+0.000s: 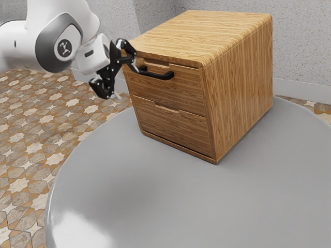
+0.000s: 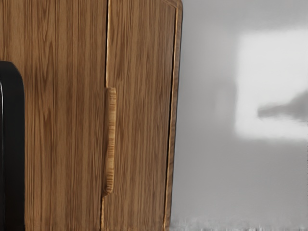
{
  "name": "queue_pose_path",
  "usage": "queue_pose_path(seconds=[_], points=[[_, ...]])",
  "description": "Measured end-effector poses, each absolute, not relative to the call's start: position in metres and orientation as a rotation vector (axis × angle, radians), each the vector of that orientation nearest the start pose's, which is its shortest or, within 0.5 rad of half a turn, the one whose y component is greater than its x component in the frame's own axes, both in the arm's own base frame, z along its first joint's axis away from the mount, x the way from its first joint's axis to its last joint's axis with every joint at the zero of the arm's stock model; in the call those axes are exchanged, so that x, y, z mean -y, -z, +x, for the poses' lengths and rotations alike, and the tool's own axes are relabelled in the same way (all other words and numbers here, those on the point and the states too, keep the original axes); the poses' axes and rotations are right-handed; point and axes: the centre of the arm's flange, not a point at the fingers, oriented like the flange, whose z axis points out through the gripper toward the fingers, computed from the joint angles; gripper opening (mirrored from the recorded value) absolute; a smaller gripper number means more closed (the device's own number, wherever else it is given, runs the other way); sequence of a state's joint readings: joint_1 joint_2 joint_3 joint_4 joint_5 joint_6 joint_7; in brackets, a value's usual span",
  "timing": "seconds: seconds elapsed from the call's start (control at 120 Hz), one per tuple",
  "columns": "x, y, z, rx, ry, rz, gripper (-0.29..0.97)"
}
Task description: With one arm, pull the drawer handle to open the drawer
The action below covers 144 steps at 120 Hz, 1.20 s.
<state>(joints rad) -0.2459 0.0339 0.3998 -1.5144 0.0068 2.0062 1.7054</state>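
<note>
One box-shaped cabinet of striped light-brown wood [image 1: 227, 77] stands on the round grey table [image 1: 207, 196], in the upper middle of the exterior view. Its top wooden drawer [image 1: 170, 90] carries a black curved bar handle [image 1: 158, 74]. Beneath it, the lower wooden drawer [image 1: 173, 121] has only a wooden lip [image 2: 110, 139].

The black two-finger gripper [image 1: 132, 61] on the white and grey arm [image 1: 31, 44] comes in from the upper left and sits just short of the handle's left end. It is open and not yet clamped on the bar.

Both drawer fronts look about flush, so I judge the step to be the approach, with the pull not yet made. The next move calls for a sure hold on the bar and a straight draw away from the cabinet face, without twisting.

No brand or label can be read. The arm's round joint cap [image 1: 65, 47] bears a small dark emblem without legible letters.
</note>
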Motion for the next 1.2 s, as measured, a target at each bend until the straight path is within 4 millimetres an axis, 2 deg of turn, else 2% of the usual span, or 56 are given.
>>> queue_pose_path(seconds=[0.175,0.3,0.433,0.608,0.733,0.908,1.2], points=[[-0.111,-0.682,0.590,-1.881,0.353,-1.986,0.68],[-0.119,-0.686,0.591,-1.860,0.357,-1.992,0.68],[-0.108,-0.693,0.595,-1.867,0.371,-1.966,0.68],[-0.091,-0.686,0.603,-1.902,0.365,-1.944,0.68],[-0.094,-0.688,0.609,-1.888,0.357,-1.943,0.68],[-0.098,-0.676,0.621,-1.887,0.340,-1.960,0.68],[-0.092,-0.674,0.623,-1.898,0.356,-1.961,0.68]])
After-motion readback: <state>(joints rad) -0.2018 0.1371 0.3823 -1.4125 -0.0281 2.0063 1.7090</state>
